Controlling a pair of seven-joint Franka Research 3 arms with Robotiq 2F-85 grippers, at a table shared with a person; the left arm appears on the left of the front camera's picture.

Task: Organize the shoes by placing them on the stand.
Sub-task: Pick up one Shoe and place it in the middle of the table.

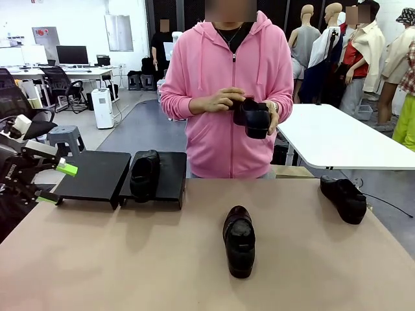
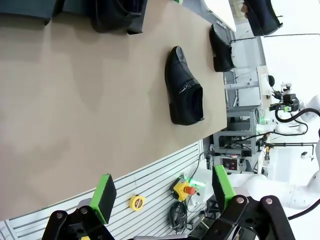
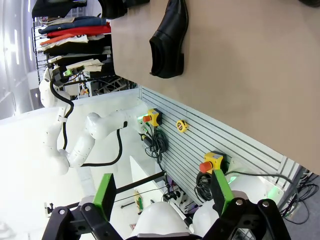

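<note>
The robot's left hand [image 1: 55, 184] is at the left edge of the bench [image 1: 130, 265], just beside the stand [image 1: 94, 173]. In the left wrist view its green pads [image 2: 103, 197] are wide apart, w/ nothing between them. The right hand [image 3: 163, 192] is also wide and empty in its own wrist view, held off the near edge of the bench.

The stand has 2 black panels side by side at the far left of the bench. The left panel is bare. The right panel carries the first shoe [image 1: 144, 173], on its left half, toe end toward the person.

The middle shoe [image 1: 239, 240] lies flat on the bench, approx. at the centre and well apart from the stand. The right-side shoe [image 1: 343, 198] lies near the right edge of the bench.

The fourth shoe [image 1: 254, 118] is off the bench. The person in a pink hoodie [image 1: 227, 71] holds it at chest height w/ both of the person's own hands [image 1: 224, 100].
</note>
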